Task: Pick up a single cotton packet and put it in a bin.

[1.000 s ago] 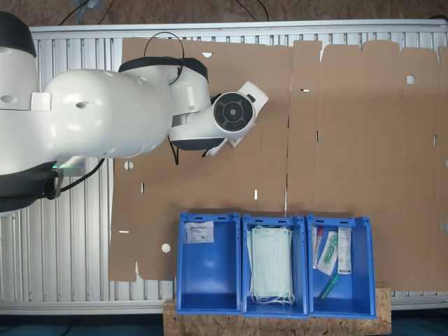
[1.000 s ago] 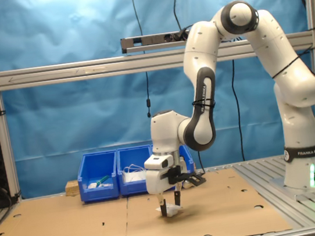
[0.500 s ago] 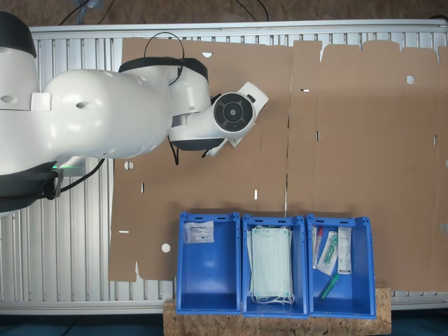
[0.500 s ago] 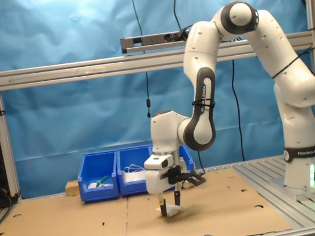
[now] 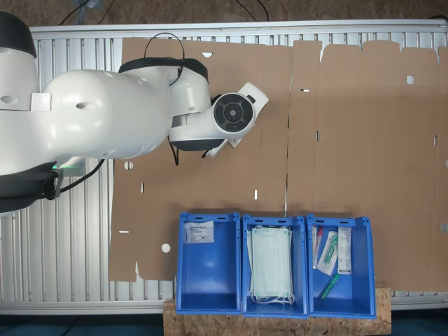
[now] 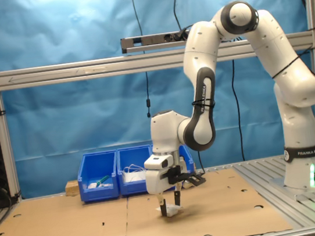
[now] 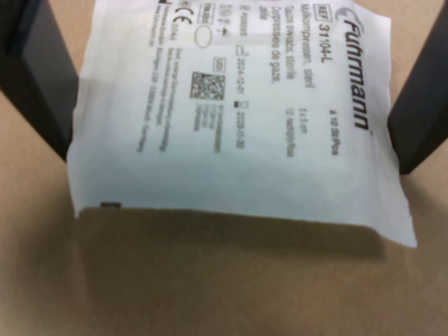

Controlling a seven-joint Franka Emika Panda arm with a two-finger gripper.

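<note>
At centre frame in the second exterior view, the robot's hand (image 6: 170,205) stands low over the brown cardboard surface (image 6: 73,226). It has a small flat white sealed cotton packet (image 7: 238,112) between two open dark fingers (image 7: 31,77). Three blue plastic bins sit at lower centre of the first exterior view.

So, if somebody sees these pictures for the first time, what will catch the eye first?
Probably the big white arm, bent down over the brown cardboard in the second exterior view. Its end effector stands low there, its dark fingers on either side of a white packet in the wrist view. Next, three blue bins in a row at the first exterior view's bottom edge.
</note>
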